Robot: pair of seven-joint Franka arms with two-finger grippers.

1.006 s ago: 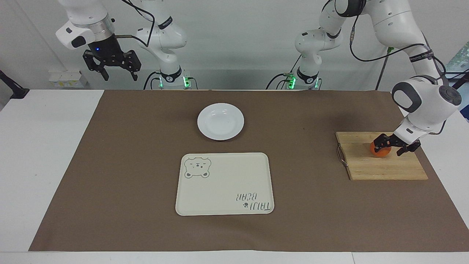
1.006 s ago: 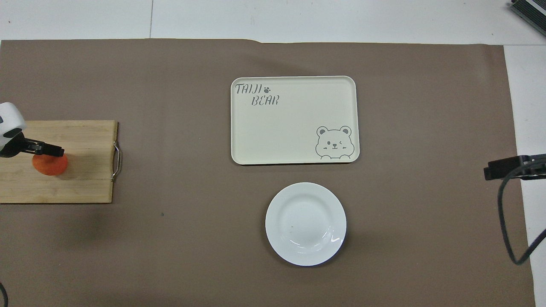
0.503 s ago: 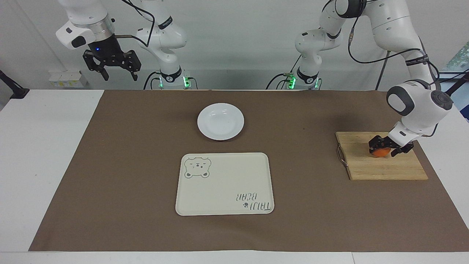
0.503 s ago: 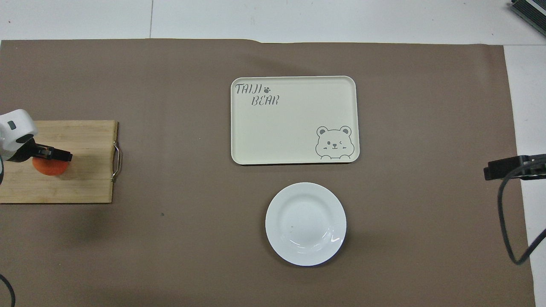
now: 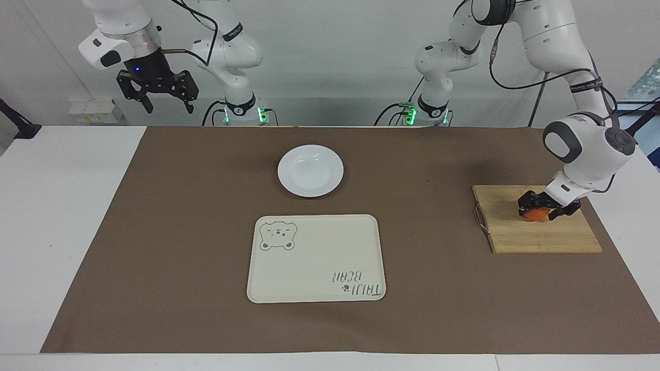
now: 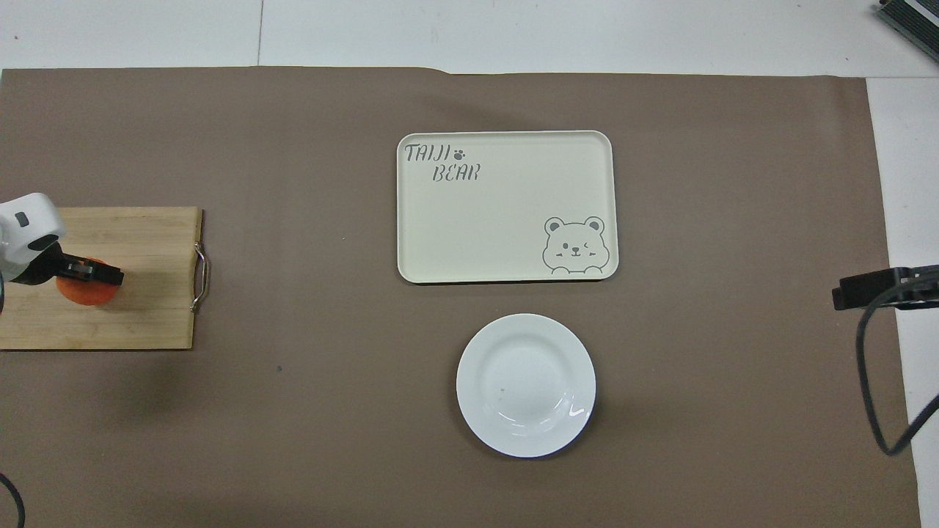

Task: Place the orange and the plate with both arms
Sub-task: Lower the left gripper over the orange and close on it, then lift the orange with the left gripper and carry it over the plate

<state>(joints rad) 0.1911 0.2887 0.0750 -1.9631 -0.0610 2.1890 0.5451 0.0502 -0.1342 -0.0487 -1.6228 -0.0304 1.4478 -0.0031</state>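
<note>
Pincer of the left arm (image 5: 540, 210) is now pressed onto the orange (image 5: 536, 215), which is pinched between its fingers while it is still resting on the wooden cutting board (image 5: 541, 234) at the left arm's end of the table (image 5: 62, 206). One second ago the same fingers were spread around the fruit, and they were brought together only in the last instant, so the grasp can be considered as just made. The orange is not yet lifted from the board, as far as can be judged. The right pincer (image 5: 164, 100) is kept spread and raised over the right arm's end of the table, where this arm is waiting. The plate (image 5: 310, 170) is lying untouched on the brown mat (image 5: 438, 288), near the middle of the table, and the cream tray with the bear print (image 5: 315, 257) is placed just beside it, farther from the robots. With the fruit secured, the picking step seems to be finished, and a lift followed by a carry toward the middle is probably required next. The plate is left to be handled, presumably by the right arm.
</note>
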